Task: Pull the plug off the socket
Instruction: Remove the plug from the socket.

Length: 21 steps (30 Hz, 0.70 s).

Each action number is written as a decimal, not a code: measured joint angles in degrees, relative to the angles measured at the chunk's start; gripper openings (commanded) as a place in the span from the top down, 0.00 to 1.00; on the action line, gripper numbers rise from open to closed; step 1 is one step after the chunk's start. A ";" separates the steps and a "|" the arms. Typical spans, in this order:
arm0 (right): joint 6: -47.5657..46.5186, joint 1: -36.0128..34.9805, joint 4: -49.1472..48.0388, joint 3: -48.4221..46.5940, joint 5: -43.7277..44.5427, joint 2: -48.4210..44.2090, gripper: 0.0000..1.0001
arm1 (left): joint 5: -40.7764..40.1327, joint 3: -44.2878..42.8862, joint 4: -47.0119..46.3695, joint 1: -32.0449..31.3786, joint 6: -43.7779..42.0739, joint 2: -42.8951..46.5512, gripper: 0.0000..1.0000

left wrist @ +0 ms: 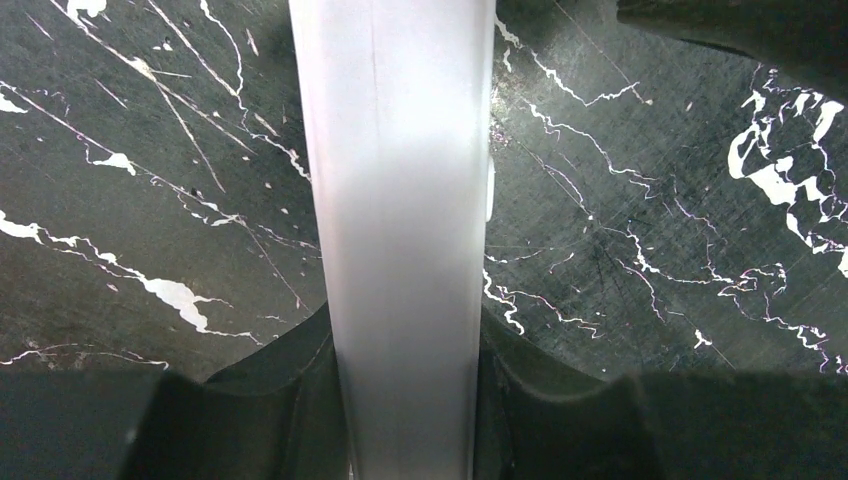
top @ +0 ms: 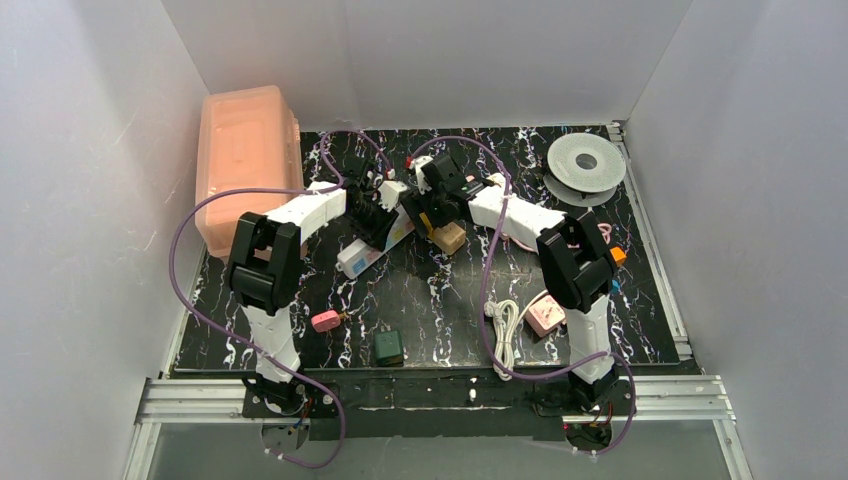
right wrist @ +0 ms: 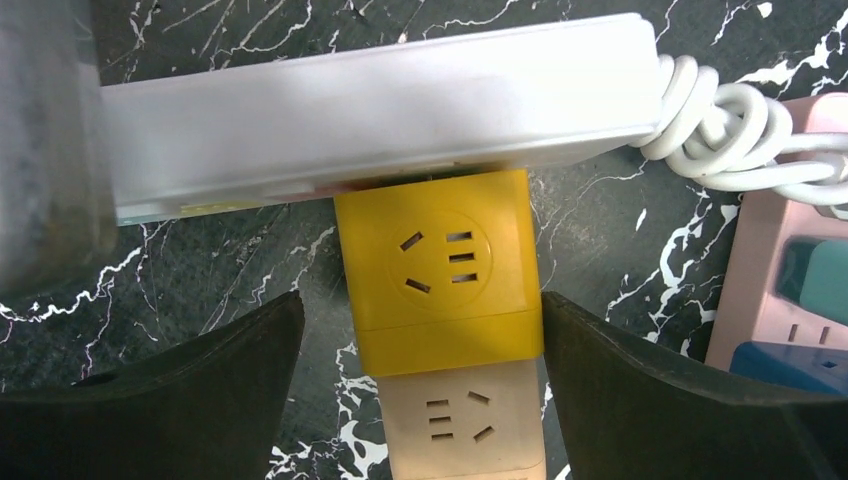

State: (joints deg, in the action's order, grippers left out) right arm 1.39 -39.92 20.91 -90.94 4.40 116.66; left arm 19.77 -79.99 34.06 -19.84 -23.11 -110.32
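Bracing the socket [right wrist: 380, 110] on the desk [right wrist: 200, 260], left fingers [left wrist: 270, 400] clamp it; right fingers [right wrist: 200, 390] stand apart astride the yellow plug [right wrist: 435, 270], ready to pull.

Left gripper [left wrist: 405, 340] clamped tight, right gripper [right wrist: 420, 330] spread wide (both reaching inward).

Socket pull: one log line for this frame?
left gripper: shut on socket | right gripper: open around yellow plug | yellow plug: seated | step: not pulled
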 measured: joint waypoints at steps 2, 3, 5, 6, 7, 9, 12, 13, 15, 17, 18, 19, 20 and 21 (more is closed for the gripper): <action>-0.20 -0.20 -0.48 0.48 -0.02 -0.02 0.06 | 0.02 0.17 -0.02 0.00 -0.17 0.31 1.00; -0.22 -0.22 -1.01 0.59 -0.04 -0.02 0.06 | 0.04 0.31 0.02 0.00 -0.31 0.48 1.00; -0.39 -0.22 -1.70 0.85 -0.09 -0.02 0.06 | 0.15 0.35 0.24 0.02 -0.42 0.81 1.00; -0.55 -0.22 -1.88 0.85 -0.09 -0.02 0.06 | 0.20 0.35 0.37 0.09 -0.46 0.98 1.00; -0.61 -0.22 -2.12 0.85 -0.09 -0.02 0.06 | 0.22 0.35 0.55 0.13 -0.48 1.18 1.00; -1.25 -0.22 -2.82 0.85 -0.09 0.02 0.07 | 0.31 0.04 1.22 0.37 -0.50 1.44 1.00; -1.90 -0.22 -3.78 0.85 -0.09 0.39 0.09 | 0.59 -1.20 2.71 0.57 -0.52 1.53 1.00; -1.97 -0.22 -4.07 0.85 -0.07 0.63 0.09 | 0.68 -1.49 3.04 0.61 -0.68 1.66 1.00; -1.97 -0.22 -5.20 0.98 -0.09 1.31 0.10 | 0.92 -1.68 3.76 0.52 -0.85 2.45 1.00; -1.95 -0.22 -6.05 1.70 -0.33 1.70 0.10 | 1.16 -1.84 4.48 0.44 -0.90 3.43 1.00; -1.92 -0.22 -6.05 1.92 -0.48 1.86 0.10 | 1.25 -2.05 4.79 0.44 -0.92 3.87 1.00; -1.88 -0.22 -6.08 2.05 -0.59 2.01 0.11 | 1.29 -2.36 5.01 0.44 -0.90 4.20 1.00; -1.84 -0.22 -6.23 2.34 -0.74 2.12 0.12 | 1.22 -2.64 5.22 0.44 -0.96 4.44 1.00; -1.84 -0.22 -6.21 2.36 -0.79 2.12 0.13 | 1.27 -2.75 5.35 0.44 -0.92 4.61 1.00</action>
State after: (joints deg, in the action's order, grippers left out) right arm -0.45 -40.14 14.70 -88.58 3.62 118.78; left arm 21.04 -82.74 39.42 -19.40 -24.03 -105.71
